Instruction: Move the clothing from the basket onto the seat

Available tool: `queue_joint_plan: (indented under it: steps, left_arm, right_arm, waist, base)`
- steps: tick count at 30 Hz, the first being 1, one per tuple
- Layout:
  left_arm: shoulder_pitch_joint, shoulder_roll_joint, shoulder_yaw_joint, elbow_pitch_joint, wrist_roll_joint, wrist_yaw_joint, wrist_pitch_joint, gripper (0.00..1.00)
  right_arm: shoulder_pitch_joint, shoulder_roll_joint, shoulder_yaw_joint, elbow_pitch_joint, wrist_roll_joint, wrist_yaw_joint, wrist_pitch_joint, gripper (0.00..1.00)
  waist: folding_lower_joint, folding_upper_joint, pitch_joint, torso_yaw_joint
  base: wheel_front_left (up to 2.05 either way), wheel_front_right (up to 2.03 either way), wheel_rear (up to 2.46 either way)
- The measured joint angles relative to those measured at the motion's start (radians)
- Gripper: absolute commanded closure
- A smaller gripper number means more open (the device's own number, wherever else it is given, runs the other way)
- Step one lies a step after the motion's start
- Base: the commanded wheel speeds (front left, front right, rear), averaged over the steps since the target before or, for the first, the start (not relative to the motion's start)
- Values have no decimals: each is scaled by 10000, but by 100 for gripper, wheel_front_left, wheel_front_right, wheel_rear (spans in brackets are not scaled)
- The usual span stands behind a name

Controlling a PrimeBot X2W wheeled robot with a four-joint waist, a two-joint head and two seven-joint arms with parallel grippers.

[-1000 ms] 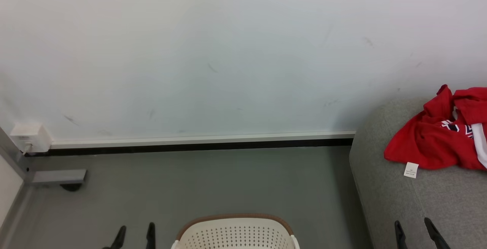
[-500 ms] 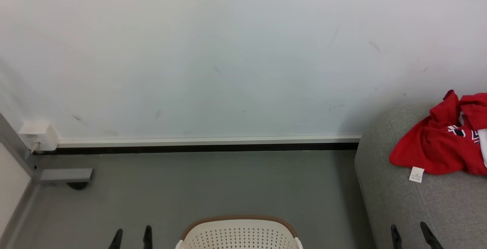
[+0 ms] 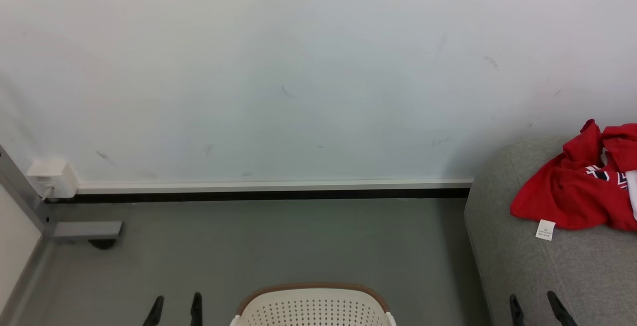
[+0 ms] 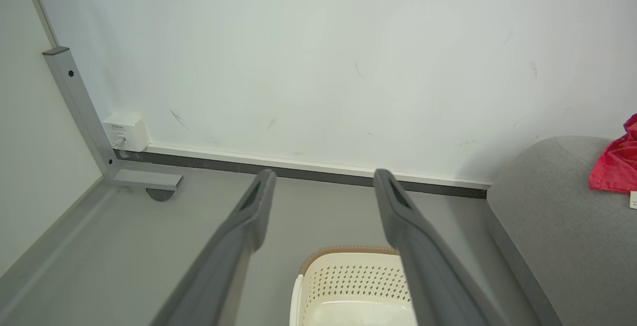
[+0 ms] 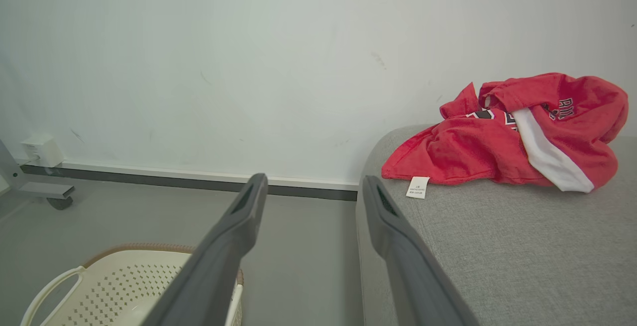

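scuffed white wall (image 3: 298, 67), grey floor (image 3: 278, 246), white wall box (image 3: 52, 177) (above the skirting (image 3: 273, 185)), metal frame foot (image 3: 87, 229)

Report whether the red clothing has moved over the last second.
No. The clothing lies at the same spot on the seat; its tag sits equally far from the seat's left edge. The whole head view shifted, so the camera moved.

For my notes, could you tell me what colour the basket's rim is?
Brown rim on the basket, clearest in the head view.
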Motion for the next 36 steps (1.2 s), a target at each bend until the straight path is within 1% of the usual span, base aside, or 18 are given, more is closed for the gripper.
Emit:
queue_joint_plan:
  steps: [8,17,20,21,25,27,36]
  left_arm:
    - [4,-12,84,77,447,-92,0,0]
    - [3,-63,222,148,541,-140,0,0]
    - [1,-81,247,144,616,-226,0,0]
    - [3,-92,236,148,627,-232,0,100]
    - [97,-163,165,477,593,-238,19,100]
    - [107,-199,228,548,334,-255,173,100]
    - [-55,-268,474,495,-1553,-431,656,100]
  right_arm:
    - [-3,0,29,15,71,0,0,0]
    - [-7,0,2,19,73,0,0,0]
    - [-6,0,-4,19,73,0,0,0]
    - [0,2,-2,29,73,2,-2,100]
    - [129,42,25,345,92,2,10,100]
    - [136,73,0,408,324,2,165,100]
    - [-36,82,-136,359,2328,2,625,100]
  waist:
    - [0,0,-27,-67]
    - [0,0,-13,-108]
    - [0,0,-12,-104]
    - [0,0,-11,-101]
    - [0,0,-8,-105]
    - [0,0,1,-103]
    - [0,0,59,-92]
  base:
    - [0,0,0]
    - [0,0,0]
    - [0,0,0]
    - [0,0,0]
    - [0,0,0]
    - [0,0,0]
    - [0,0,0]
